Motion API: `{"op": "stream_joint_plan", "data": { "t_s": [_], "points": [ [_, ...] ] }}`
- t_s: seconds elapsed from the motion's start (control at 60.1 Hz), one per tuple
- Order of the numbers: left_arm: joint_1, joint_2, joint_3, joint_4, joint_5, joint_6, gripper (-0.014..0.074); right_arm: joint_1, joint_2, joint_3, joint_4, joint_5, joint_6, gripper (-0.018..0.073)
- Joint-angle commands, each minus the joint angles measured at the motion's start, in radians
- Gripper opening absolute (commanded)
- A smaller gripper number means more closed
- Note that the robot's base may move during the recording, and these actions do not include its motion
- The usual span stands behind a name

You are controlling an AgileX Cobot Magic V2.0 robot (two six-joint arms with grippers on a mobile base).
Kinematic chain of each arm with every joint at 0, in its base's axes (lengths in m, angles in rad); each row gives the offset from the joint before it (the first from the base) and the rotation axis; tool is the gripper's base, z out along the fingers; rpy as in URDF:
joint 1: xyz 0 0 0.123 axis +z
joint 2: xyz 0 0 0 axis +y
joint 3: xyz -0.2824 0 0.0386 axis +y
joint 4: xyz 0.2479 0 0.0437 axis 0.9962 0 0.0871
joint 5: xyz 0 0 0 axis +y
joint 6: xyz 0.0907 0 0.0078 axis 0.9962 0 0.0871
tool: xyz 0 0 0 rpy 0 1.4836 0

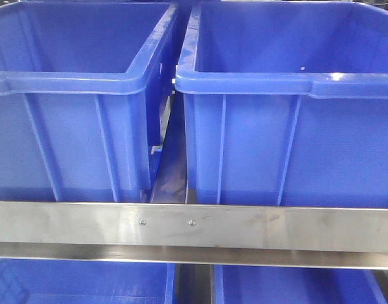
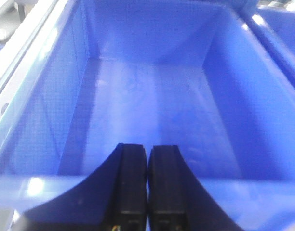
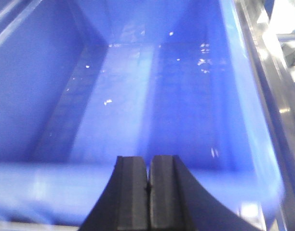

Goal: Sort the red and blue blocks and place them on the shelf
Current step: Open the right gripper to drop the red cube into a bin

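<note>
I am seeing the left gripper [image 2: 147,185] with its two black fingers pressed flat together and nothing between them; it is hanging just above the near rim of a blue bin [image 2: 36,130], looking down into a bare blue floor. The right gripper [image 3: 148,192] is sitting the same way, fingers closed on each other and holding nothing, over the near wall of another blue bin [image 3: 32,110] whose floor is showing only specks of glare; a steel edge is running along the far right of that wrist view.

From the front camera I am looking at two big blue bins side by side, the left bin [image 1: 67,145] and the right bin [image 1: 289,145], standing close with a narrow gap between them; both are resting on the shelf [image 1: 245,228], whose flat silver rail is crossing the near foreground; more blue bins are showing on the tier below. I am finding neither the red nor the blue block in any view.
</note>
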Motion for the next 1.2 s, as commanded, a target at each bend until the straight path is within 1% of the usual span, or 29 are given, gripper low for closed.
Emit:
{"op": "stream_joint_plan", "data": {
  "t_s": [0.0,0.266,0.45,1.049,1.182],
  "points": [
    [-0.001,-0.026,-0.008,-0.008,-0.107,-0.01,0.0143,0.0,-0.058,0.009,-0.014,-0.096,-0.008,0.0069],
    [-0.001,-0.035,-0.004,-0.008,-0.102,-0.01,0.0143,0.0,-0.084,0.021,-0.014,-0.096,-0.008,0.0069],
    [-0.001,-0.035,-0.004,-0.008,-0.07,-0.01,0.0143,0.0,-0.084,0.021,-0.014,-0.096,-0.008,0.0069],
    [-0.001,-0.035,-0.004,-0.008,-0.071,-0.01,0.0143,0.0,-0.084,0.021,-0.02,-0.095,-0.009,0.0069],
    [-0.001,-0.035,-0.004,-0.008,-0.071,-0.01,0.0143,-0.004,-0.175,0.045,-0.019,-0.099,-0.008,0.0069]
  ]
}}
